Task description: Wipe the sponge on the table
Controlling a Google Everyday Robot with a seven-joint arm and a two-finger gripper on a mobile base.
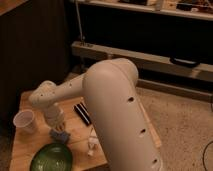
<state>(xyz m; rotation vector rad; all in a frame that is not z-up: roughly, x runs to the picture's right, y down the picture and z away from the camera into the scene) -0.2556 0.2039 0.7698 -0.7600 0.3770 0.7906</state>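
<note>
The small wooden table (26,145) fills the lower left. My gripper (58,128) points down over its middle, under the big white arm (115,110). It is shut on the light-blue sponge (59,135), which is held over the tabletop just behind the green plate (51,158). The arm hides the table's right part.
A white paper cup (24,121) stands on the left of the table. A black rectangular bar (82,113) lies right of the gripper, and a small white object (91,143) lies nearer the front edge. Dark shelving and a metal rail run behind the table.
</note>
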